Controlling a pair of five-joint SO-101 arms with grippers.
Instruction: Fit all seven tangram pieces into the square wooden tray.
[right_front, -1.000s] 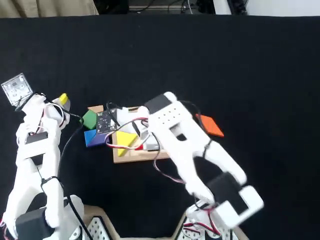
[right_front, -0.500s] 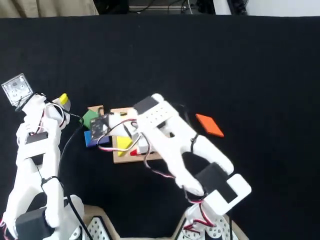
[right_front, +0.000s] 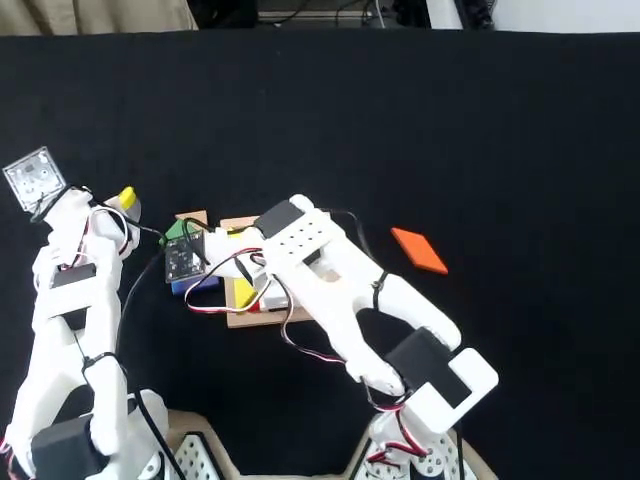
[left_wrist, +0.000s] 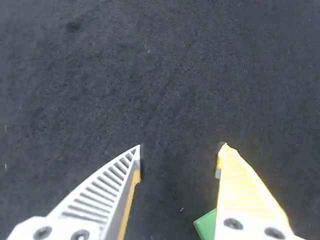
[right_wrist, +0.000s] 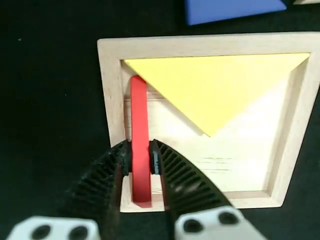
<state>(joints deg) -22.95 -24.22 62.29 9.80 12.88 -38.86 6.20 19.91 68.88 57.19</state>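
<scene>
From above, the right arm (right_front: 300, 250) lies across the square wooden tray (right_front: 250, 320), covering most of it. The green piece (right_front: 175, 232) sits at the tray's 10 o'clock and the blue piece (right_front: 203, 284) at its 9 o'clock, both just beside it. The orange piece (right_front: 418, 250) lies well apart at 3 o'clock, its long axis running 10 to 4. The left fingers (right_front: 126, 196) hang at 10 o'clock from the green piece.

On the left wrist, those fingers (left_wrist: 235, 185) are spread and grasp nothing over the black bench (left_wrist: 160, 75).

On the right wrist, the right fingers (right_wrist: 175, 170) are clenched on the red piece (right_wrist: 138, 110). It stands on edge inside the tray, parallel to a wall, its far end touching the yellow triangle (right_wrist: 215, 85).
</scene>
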